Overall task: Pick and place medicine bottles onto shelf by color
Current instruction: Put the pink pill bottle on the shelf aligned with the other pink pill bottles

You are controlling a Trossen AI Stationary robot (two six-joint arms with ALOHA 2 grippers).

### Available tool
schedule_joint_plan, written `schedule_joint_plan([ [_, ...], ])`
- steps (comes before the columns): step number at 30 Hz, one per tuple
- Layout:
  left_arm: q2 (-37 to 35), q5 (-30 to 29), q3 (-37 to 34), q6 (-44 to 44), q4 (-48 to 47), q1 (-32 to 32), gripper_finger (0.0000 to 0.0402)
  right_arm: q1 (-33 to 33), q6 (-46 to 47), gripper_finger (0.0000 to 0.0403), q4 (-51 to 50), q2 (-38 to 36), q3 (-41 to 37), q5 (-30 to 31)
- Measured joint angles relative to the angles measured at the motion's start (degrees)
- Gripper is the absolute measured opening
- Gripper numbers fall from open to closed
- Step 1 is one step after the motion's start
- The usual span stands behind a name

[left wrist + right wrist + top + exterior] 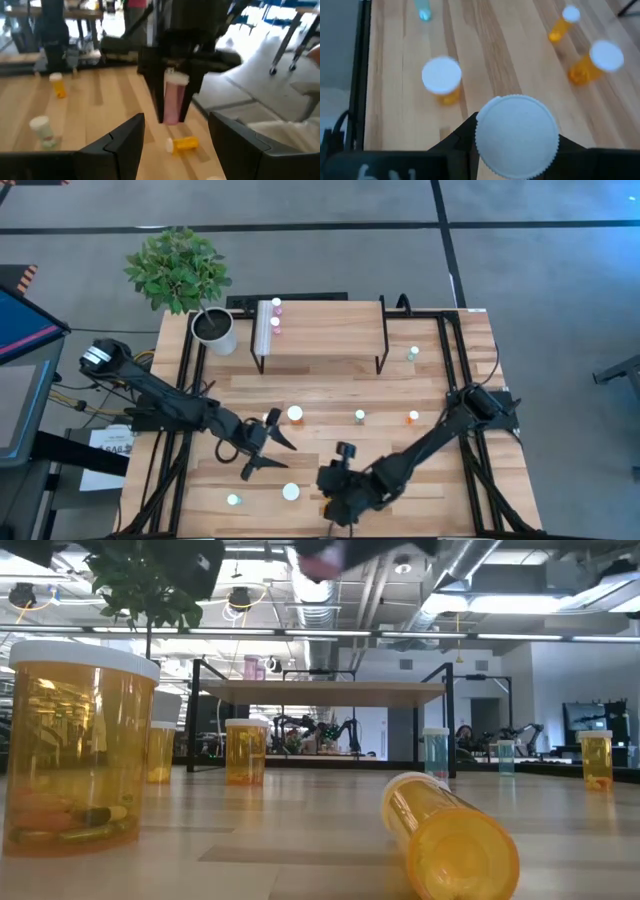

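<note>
Pink bottle (172,97) with a pale cap sits clamped upright between my right gripper's (338,502) fingers near the table's front edge, raised above the wood, while a small orange bottle (182,144) lies on its side below it. My left gripper (268,447) hovers just beside it with its fingers (120,145) spread wide and holding nothing. On the shelf (330,330) at the back, two pink bottles (277,314) stand at the left end; orange and teal bottles dot the tabletop (320,395).
</note>
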Motion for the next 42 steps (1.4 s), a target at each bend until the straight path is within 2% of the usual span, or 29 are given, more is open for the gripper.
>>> schedule_joint_plan([
  [9,4.34,-3.38,3.14,-1.03,-1.52,0.02,0.0212,-3.30,-4.52,0.0128,5.08,0.00,0.19,-3.00],
  [21,11.14,-4.81,7.77,-0.89,0.50,0.02,0.0288,-4.55,-4.14,0.0127,6.95,-0.01,0.19,-4.11],
  [42,11.09,-4.74,8.09,-1.53,1.97,-0.70,0.0291,-6.58,-3.89,0.0127,9.11,-0.02,0.19,-4.42],
])
